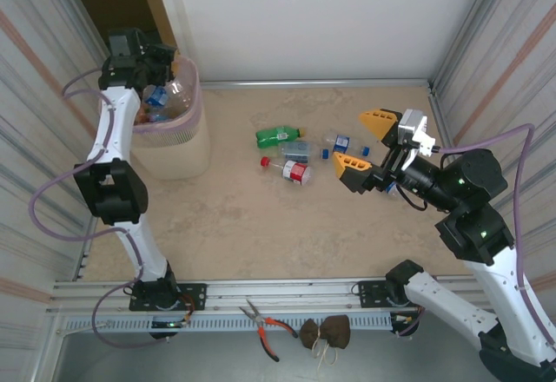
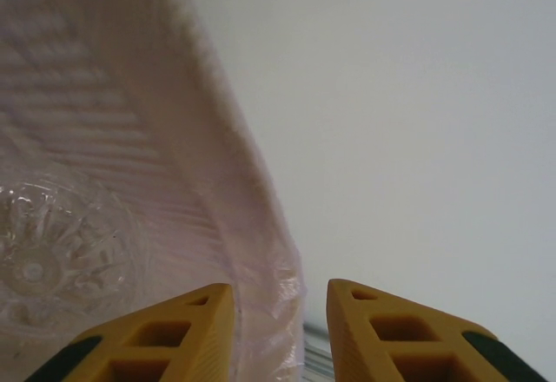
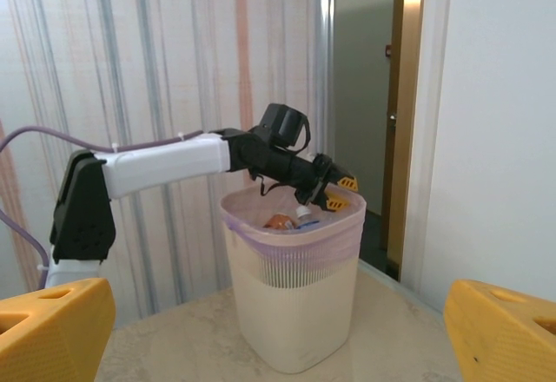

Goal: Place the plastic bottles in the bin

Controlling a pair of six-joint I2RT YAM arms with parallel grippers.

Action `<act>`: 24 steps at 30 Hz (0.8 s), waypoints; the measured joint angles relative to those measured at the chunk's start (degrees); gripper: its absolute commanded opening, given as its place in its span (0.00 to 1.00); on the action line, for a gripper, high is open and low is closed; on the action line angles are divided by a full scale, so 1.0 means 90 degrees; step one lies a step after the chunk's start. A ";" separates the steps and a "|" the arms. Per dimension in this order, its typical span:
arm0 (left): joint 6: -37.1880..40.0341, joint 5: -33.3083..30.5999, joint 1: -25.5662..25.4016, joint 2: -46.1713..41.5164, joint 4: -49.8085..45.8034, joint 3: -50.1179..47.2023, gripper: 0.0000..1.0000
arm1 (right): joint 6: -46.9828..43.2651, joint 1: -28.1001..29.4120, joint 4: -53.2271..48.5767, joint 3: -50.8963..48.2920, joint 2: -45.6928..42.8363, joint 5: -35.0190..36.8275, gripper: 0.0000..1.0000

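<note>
Beige tabletop [image 1: 261, 234]: L gripper [image 2: 280, 288] nearly closed over bin [image 1: 184, 152], R gripper [image 1: 367, 139] spread wide by loose bottles [image 1: 280, 136].

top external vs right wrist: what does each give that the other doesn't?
Top external: the loose plastic bottles lying on the table, and the pliers at the near edge. Right wrist: the bin side-on, with its ribbed wall, and the doorway behind it. Both: the bin, bottles inside it, the left gripper at its rim, and the open right gripper.
</note>
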 measured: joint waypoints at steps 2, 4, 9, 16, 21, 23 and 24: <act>0.0163 -0.0005 0.0080 0.0000 -0.0138 0.0214 0.34 | 0.0000 0.0000 0.0000 0.0000 0.0002 0.0000 0.96; 0.0304 -0.0027 0.0172 0.0000 -0.0226 0.0393 0.34 | 0.0000 0.0000 0.0000 0.0000 0.0002 -0.0002 0.96; 0.0520 -0.0024 0.0342 0.0029 -0.0323 0.0476 0.34 | 0.0002 0.0000 0.0000 0.0000 0.0007 -0.0002 0.96; 0.0590 0.0049 0.0272 0.0126 -0.0177 -0.0187 0.33 | 0.0019 0.0000 0.0000 0.0000 0.0015 -0.0002 0.96; 0.0614 0.0085 0.0272 0.0143 -0.0039 -0.0537 0.33 | 0.0022 0.0000 0.0000 0.0000 0.0015 0.0005 0.96; 0.0631 0.0121 0.0274 0.0143 -0.0036 -0.0539 0.34 | 0.0022 0.0000 0.0000 0.0000 0.0022 0.0041 0.96; 0.0641 0.0153 0.0279 0.0131 -0.0036 -0.0539 0.34 | 0.0024 0.0000 -0.0007 0.0002 0.0036 0.0085 0.95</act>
